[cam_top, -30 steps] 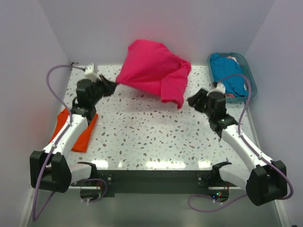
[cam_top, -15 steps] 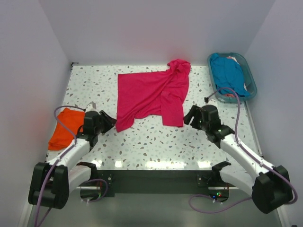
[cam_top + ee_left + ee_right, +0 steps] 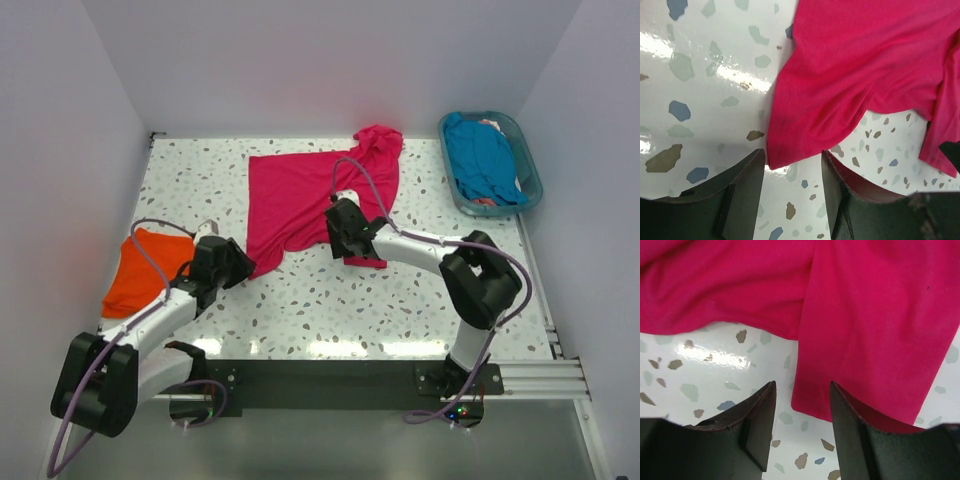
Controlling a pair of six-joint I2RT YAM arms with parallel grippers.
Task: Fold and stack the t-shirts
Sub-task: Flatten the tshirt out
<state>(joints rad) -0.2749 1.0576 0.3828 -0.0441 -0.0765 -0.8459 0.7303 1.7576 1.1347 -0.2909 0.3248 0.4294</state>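
Two grippers are attending to one garment, the magenta t-shirt (image 3: 300, 195). It is lying mostly spread on the speckled table (image 3: 330, 300), with its far right part bunching into a heap. The left gripper (image 3: 792, 162) is sitting low at the shirt's near left corner. Its fingers are spread, and the tip of the corner is lying between them unpinched. The right gripper (image 3: 802, 392) is hanging over the near edge of a doubled-over flap on the shirt's right half. Its fingers are likewise spread, the hem is lying just ahead of the gap, and nothing is held.

The step in hand is looking like flattening the shirt before the first fold. Next, each gripper is going to need to close on its bit of hem and draw it outward, smoothing the flap and the bunched part.

An orange t-shirt (image 3: 150, 272) is lying at the table's left edge. A teal blue t-shirt (image 3: 480, 155) is sitting in the teal basket (image 3: 530, 178) at the far right.
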